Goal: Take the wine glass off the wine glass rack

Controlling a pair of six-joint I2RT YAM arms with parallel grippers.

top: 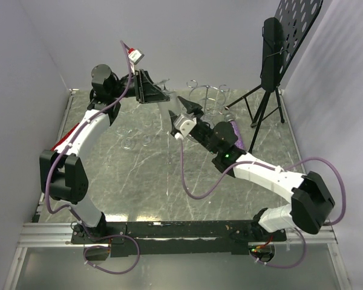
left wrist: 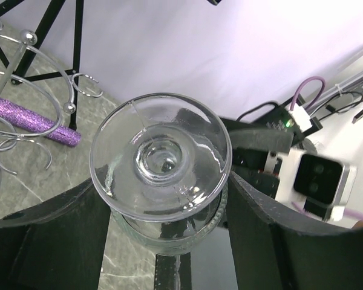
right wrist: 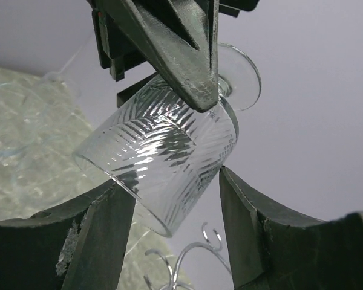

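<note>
wine glass [left wrist: 160, 160] is off the rack and up in the air, gripped by its bowl, tilted, with its round foot turned toward the left wrist camera and its rim pointing down toward the right gripper. the table [top: 169, 187], a grey marbled top, carries everything else. the left arm [top: 88, 130] reaches along the left side to the far edge, and the right arm [top: 260, 172] stretches from the near right toward the middle of the far edge. a black stand [top: 272, 54] with a perforated panel rises at the far right corner. the rack [top: 209, 99], chrome wire with loops on top, stands just left of the stand's legs, apart from the wine glass, with no glass hanging in the loops that show. the left gripper [left wrist: 163, 187] is clenched on the bowl, one finger on each side of it. the right gripper [right wrist: 174, 181] is spread wide just beneath; the rim of the ribbed bowl dips into the gap between its fingers, and i cannot tell whether it touches them. some clear glassware [top: 136, 139] lies on the table left of centre. a purple glittery tube [left wrist: 36, 118] lies on the table by the rack.
</note>
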